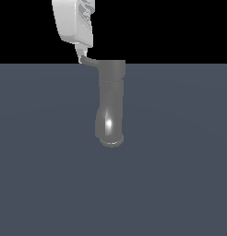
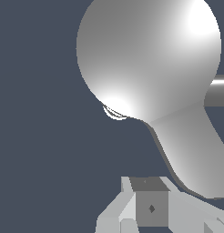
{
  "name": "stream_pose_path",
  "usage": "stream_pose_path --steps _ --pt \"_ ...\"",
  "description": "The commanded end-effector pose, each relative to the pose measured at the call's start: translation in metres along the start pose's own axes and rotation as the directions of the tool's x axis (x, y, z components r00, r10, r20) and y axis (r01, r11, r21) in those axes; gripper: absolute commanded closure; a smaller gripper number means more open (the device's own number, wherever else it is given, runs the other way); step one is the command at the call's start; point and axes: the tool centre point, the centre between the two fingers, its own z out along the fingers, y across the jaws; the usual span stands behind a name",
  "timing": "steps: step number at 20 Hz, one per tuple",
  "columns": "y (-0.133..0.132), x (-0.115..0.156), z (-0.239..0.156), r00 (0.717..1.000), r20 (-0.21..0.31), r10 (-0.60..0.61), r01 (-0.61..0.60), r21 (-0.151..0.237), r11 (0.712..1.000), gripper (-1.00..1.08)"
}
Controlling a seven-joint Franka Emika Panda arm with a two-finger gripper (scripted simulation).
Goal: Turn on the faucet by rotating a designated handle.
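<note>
The faucet [image 1: 110,103] stands on the flat grey floor [image 1: 180,184], seen from the side in the exterior view: its wide cap [image 1: 111,70] is on top, and the body runs down to a round base [image 1: 110,139]. From the cap, the handle [image 1: 91,60] sticks out sideways toward the exterior view's left, a thin lever whose long axis lies roughly level across that view.

The gripper [image 1: 81,58] comes down from above with its white body over the lever's outer tip. The 1 fingertip I can make out looks to be touching or just beside that tip. I cannot tell how wide the jaws stand; the exterior view shows only 1 edge of them. The wrist view shows a single grey pad [image 2: 151,208] low in the picture, with the cap [image 2: 145,54] looming large and bright close ahead and the handle [image 2: 191,150] slanting out from it beside the pad.

My guess is the coming move is a sideways push on the tip, swinging the lever around the cap's axis. So what matters is that the finger sits at the free end, far from the pivot. The floor all around the faucet is bare, so there is ample room for the sweep. The risk is the finger sliding off the thin tip.
</note>
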Motion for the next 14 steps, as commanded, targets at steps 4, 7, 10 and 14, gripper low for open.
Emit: stream_pose_path --steps 4,7,10,14 --pt "0.008 0.002 0.000 1.000 -0.004 0.000 0.000 -0.001 1.000 1.08" --pt "0.017 0.006 0.000 1.000 -0.004 0.000 0.000 -0.001 1.000 1.08" --pt "0.025 0.010 0.000 1.000 -0.003 0.000 0.000 -0.002 1.000 1.08" --pt "0.037 0.016 0.000 1.000 -0.003 0.000 0.000 -0.003 1.000 1.08"
